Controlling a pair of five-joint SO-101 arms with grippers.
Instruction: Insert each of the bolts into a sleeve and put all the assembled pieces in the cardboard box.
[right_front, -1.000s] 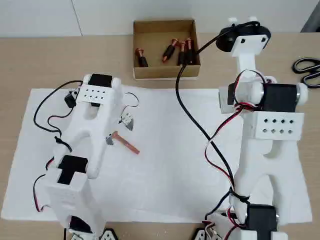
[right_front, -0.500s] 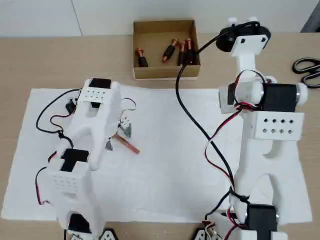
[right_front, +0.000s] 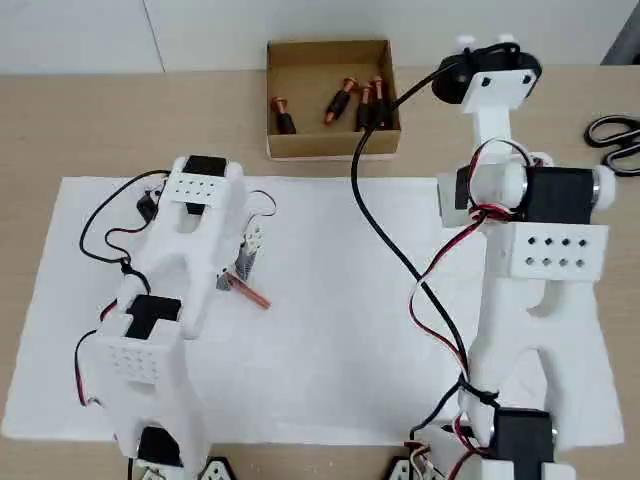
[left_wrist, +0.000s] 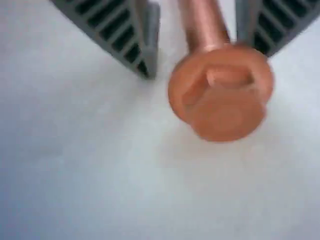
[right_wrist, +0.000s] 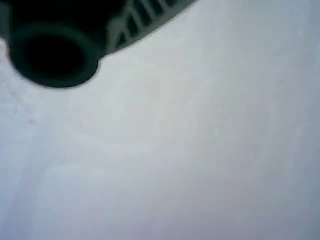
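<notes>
Copper-coloured metal bolt (left_wrist: 217, 85) lay on white sheet (right_front: 330, 300), shank btwn parted jaws of left gripper (left_wrist: 196, 47), not yet clamped. Right gripper (right_wrist: 112, 32) seemed to clasp black tubular sleeve (right_wrist: 52, 55). Four assembled pcs (right_front: 340, 101) were already in brown cardboard box (right_front: 330, 147); this pair left

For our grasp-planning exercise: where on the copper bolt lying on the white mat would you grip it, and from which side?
On the bolt, I'd grip the slim round shank just behind the wide head, from above: it lies flat on the mat, so the left gripper's fingers can straddle it.
</notes>
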